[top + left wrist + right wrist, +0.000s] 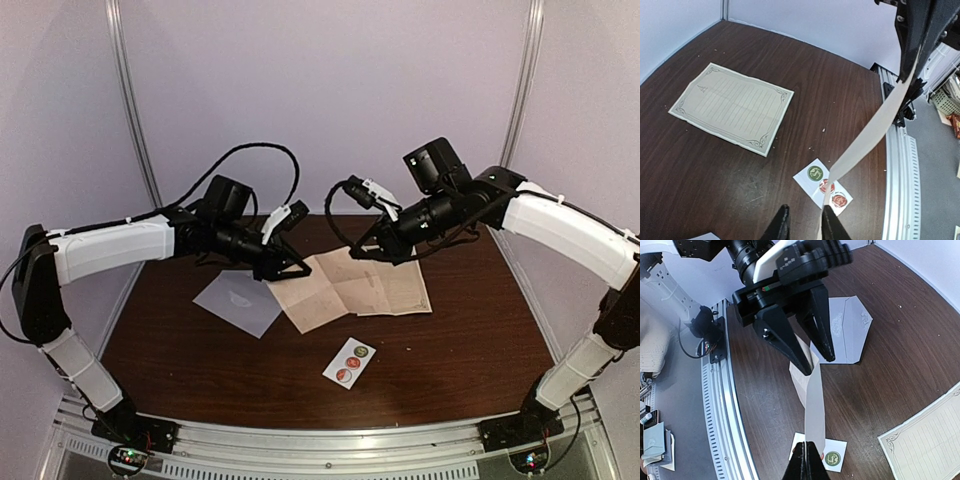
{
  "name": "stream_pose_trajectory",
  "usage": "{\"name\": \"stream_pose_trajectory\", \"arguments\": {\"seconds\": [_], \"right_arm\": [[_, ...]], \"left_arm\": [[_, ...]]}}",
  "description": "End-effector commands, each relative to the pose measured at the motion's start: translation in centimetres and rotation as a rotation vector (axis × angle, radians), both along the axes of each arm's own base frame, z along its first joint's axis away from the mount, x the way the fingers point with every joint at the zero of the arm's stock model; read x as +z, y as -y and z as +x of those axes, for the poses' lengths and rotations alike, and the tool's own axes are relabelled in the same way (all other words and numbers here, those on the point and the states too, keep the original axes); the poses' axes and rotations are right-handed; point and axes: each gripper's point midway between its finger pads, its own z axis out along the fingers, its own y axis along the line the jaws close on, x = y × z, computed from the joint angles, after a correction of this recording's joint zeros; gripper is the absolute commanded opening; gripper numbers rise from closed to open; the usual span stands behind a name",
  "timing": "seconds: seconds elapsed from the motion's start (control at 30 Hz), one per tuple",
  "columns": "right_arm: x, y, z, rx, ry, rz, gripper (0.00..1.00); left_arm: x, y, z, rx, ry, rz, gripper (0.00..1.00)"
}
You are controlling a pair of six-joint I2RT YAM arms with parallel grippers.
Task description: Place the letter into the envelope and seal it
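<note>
Top external view first: shows the envelope [238,303] lying flat on the brown table [200,375], well off to the left-arm side of the lined letter [395,285] and not touching it. Shows that lined letter flat on the table as well, bordered face up, with fold creases across it.

Places a second pale sheet [814,410] between the envelope and the lined letter, held off the table and stretched from one gripper to the other. Reads nearly edge-on from both wrist cameras, as a narrow pale band.

Finds the right gripper [808,450] over the far edge of the lined letter, at the corner nearest the envelope, pressed together on one end of the pale sheet.

Finds the left gripper [818,365] just off the lined letter on the envelope side, fingers [829,225] apart, with the other end of the pale sheet running between them. Has the sheet lying against the inner face of one finger and leaves bare table visible through the gap beside the other, so not pinched from both sides.

Sets a small white sticker strip [349,362] on the table nearer the arm bases than the lined letter and apart from it, carrying one green and two red round stickers.

Leaves the envelope clear of both grippers.
</note>
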Motion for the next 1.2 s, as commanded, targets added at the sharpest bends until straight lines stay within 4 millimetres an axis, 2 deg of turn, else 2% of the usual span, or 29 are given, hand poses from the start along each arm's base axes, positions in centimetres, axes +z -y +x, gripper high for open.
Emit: {"name": "stream_pose_trajectory", "arguments": {"seconds": [0.0, 0.03, 0.13, 0.17, 0.23, 0.3, 0.4, 0.43, 0.5, 0.53, 0.6, 0.8, 1.03, 1.17], "right_arm": [[0.9, -0.5, -0.2, 0.025, 0.021, 0.015, 0.0], [0.9, -0.5, -0.1, 0.025, 0.022, 0.016, 0.0], [1.5, -0.5, 0.2, 0.01, 0.043, 0.03, 0.01], [2.1, -0.5, 0.5, -0.011, 0.063, 0.042, 0.11], [4.3, -0.1, 0.8, -0.046, 0.121, 0.113, 0.47], [7.4, 0.5, 0.7, -0.092, 0.198, 0.23, 0.75], [11.2, 2.5, 0.7, -0.187, 0.282, 0.406, 0.98], [11.4, 3.5, 1.2, -0.243, 0.299, 0.436, 1.0], [13.4, 5.9, 2.3, -0.386, 0.383, 0.496, 1.0], [13.5, 6.7, 2.6, -0.428, 0.399, 0.507, 1.0], [13.4, 7.3, 2.7, -0.451, 0.406, 0.52, 1.0], [9.5, 4.8, 3.1, -0.37, 0.308, 0.403, 1.0], [5.4, 1.0, 0.8, -0.22, 0.284, 0.245, 1.0], [3.1, -1.0, -0.3, -0.12, 0.245, 0.165, 0.83]], "left_arm": [[1.5, 0.8, -0.2, -0.035, 0.013, -0.036, 0.09], [1.8, 0.9, -0.3, -0.044, 0.01, -0.045, 0.01], [2.7, 0.8, -0.4, -0.046, 0.031, -0.058, 0.0], [2.9, 0.6, -0.4, -0.036, 0.044, -0.056, 0.0], [3.5, 0.2, 0.1, 0.002, 0.08, -0.056, 0.0], [4.3, -0.2, 0.4, 0.044, 0.126, -0.076, 0.0], [6.1, -0.5, -0.1, 0.05, 0.162, -0.14, 0.0], [6.7, -0.7, -0.5, 0.043, 0.171, -0.155, 0.0], [7.2, -0.9, -0.5, 0.049, 0.195, -0.16, 0.0], [7.4, -1.1, -0.4, 0.059, 0.207, -0.156, 0.0], [7.7, -1.4, -0.4, 0.072, 0.217, -0.15, 0.0], [8.2, -1.2, -1.5, 0.005, 0.234, -0.173, 0.0], [8.5, -0.8, -3.0, -0.081, 0.203, -0.209, 0.0], [8.6, -0.8, -3.3, -0.098, 0.203, -0.211, 0.0]]}}
